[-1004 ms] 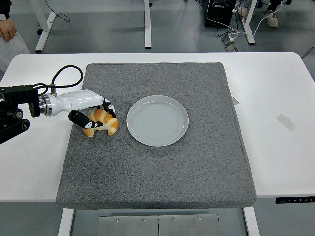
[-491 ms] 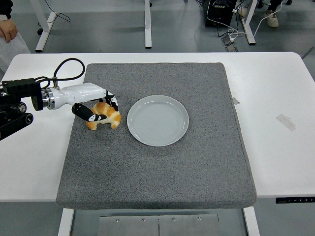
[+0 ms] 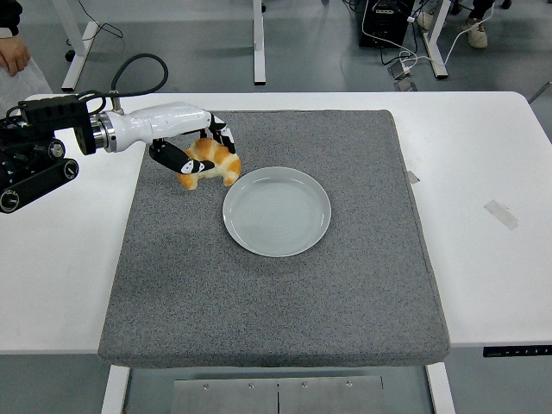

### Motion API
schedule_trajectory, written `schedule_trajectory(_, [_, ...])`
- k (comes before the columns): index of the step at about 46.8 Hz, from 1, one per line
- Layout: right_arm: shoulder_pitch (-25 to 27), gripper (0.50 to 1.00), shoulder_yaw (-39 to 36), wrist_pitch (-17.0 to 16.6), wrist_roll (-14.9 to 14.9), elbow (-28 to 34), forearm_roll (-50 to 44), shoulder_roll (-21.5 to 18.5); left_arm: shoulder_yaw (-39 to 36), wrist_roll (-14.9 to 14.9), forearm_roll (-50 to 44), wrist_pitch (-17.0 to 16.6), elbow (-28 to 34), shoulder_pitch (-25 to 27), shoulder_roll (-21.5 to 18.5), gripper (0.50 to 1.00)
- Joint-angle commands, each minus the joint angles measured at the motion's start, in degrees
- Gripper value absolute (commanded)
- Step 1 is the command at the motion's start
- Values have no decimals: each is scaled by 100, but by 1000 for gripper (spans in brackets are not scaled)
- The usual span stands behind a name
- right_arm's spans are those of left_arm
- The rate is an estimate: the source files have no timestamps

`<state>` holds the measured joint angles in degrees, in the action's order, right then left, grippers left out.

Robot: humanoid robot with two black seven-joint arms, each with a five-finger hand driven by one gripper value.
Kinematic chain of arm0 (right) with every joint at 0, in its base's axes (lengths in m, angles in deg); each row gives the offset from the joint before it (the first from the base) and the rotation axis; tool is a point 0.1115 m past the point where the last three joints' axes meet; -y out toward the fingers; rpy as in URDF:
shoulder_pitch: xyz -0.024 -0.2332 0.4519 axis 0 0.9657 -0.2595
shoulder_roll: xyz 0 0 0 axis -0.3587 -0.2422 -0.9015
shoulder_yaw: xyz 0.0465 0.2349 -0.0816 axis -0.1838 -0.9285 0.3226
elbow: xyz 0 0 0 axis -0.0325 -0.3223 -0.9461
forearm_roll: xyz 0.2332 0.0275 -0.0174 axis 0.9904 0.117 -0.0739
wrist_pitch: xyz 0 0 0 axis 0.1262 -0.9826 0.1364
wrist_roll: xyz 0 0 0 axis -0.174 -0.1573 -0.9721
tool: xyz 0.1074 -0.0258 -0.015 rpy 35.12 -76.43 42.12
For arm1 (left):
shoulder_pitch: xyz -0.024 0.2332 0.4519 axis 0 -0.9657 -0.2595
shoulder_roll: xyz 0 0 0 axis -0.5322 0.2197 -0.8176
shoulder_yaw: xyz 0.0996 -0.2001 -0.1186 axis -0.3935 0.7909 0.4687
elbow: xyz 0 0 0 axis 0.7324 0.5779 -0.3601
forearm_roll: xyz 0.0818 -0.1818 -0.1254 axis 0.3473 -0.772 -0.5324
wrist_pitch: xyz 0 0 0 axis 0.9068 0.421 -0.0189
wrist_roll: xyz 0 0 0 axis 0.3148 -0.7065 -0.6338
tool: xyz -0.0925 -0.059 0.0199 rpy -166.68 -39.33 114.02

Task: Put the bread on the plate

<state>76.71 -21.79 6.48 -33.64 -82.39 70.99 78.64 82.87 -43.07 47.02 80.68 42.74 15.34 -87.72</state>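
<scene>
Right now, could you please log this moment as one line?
left hand: shut on bread | bread: lifted, beside plate | plate: empty | right hand: unseen

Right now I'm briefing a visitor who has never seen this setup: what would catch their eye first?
First, the golden-brown croissant-shaped bread, gripped in the robot's white and black left hand over the grey felt mat, left of centre. Next, the round pale plate, bare in the middle of the mat, just right of the bread. At the top left corner, a person's hand shows beyond the white table.
</scene>
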Motion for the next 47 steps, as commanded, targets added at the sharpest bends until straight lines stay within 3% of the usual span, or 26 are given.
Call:
schedule_trajectory(1, [0,1000,0,0,0,0,0,0,-4,0,-16,74,8,196,2,500])
schedule_trajectory(19, [-9,1000,0,0,0,0,0,0,4,0,-34,479,-1,1039,20,500])
schedule_trajectory(30, [-9,1000,0,0,0,0,0,0,-22,0,-280,786,-10,1637,230,500])
schedule_trajectory(47, [-9,1000,0,0,0,0,0,0,-505,0,-254,725,-501,1611,1223,500])
